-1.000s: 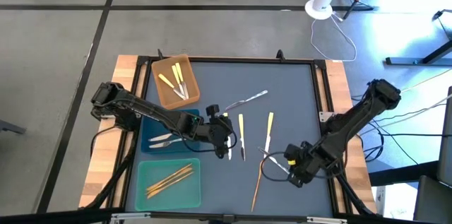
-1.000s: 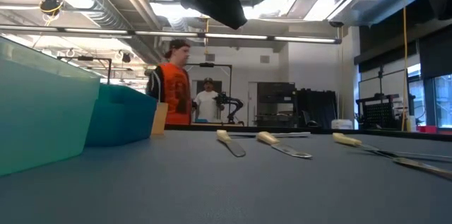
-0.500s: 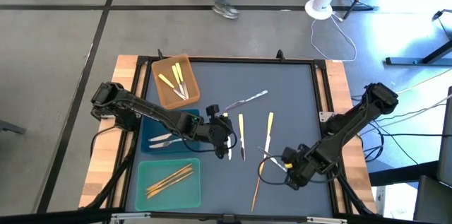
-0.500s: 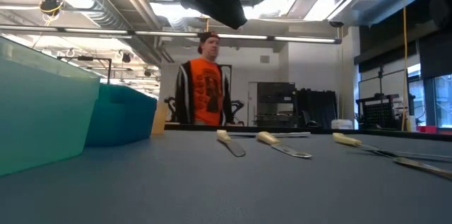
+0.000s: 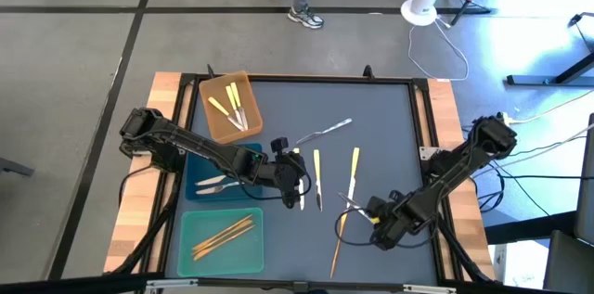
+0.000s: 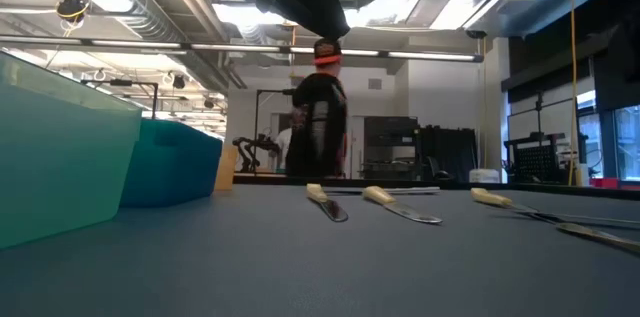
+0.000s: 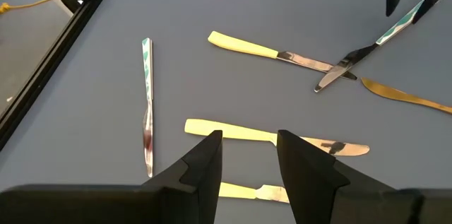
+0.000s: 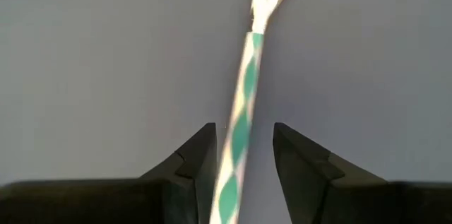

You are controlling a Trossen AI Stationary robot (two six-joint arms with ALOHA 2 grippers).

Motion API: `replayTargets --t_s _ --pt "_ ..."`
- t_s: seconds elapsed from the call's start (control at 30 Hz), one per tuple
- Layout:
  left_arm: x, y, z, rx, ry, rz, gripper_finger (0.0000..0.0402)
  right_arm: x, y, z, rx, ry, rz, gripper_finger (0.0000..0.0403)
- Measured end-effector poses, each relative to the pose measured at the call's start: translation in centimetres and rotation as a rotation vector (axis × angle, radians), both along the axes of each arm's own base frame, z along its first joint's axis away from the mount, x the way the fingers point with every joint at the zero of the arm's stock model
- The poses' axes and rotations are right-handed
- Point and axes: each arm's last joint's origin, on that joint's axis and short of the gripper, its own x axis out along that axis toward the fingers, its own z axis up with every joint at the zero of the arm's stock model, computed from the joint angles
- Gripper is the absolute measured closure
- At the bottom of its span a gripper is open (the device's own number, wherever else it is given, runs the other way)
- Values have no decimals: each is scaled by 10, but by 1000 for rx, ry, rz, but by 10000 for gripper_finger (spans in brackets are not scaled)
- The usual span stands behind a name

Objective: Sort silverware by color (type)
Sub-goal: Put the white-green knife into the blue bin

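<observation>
1. A dark blue-grey table [image 5: 390,136] fills the middle of the overhead view, framed by a black rail with bare wood strips at its left and right edges; three trays line the left edge.
2. The brown tray [image 5: 228,106] sits at the far left and holds yellow-handled knives [image 5: 232,104]; the blue tray [image 5: 212,183] just nearer holds silver knives [image 5: 213,185]; the teal tray [image 5: 221,238] at the near left corner holds orange-gold utensils [image 5: 224,233].
3. Loose silverware lies in the centre: a silver knife [image 5: 327,131] angled toward the far side, three yellow-handled knives side by side [image 5: 317,175], and an orange-gold piece [image 5: 339,238] toward the near edge.
4. The left gripper [image 5: 299,180] hovers well above the leftmost loose knife [image 7: 275,136]; its fingers [image 7: 205,171] stand apart with nothing between them.
5. The right gripper [image 5: 368,212] sits near the right near corner; its fingers [image 8: 201,157] straddle the handle of a silver knife [image 8: 244,104], with a gap showing on each side.
6. The far right half of the table lies bare; a person [image 6: 318,117] walks beyond the far edge.
</observation>
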Motion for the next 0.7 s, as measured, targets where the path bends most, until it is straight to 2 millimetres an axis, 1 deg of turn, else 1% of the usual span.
replayTargets --t_s 0.37,0.7 --pt "0 0 0 0 0 0 272 4 4 -12 -19 18 1 274" --pt "0 0 0 0 0 0 272 4 4 -14 -25 23 1 274"
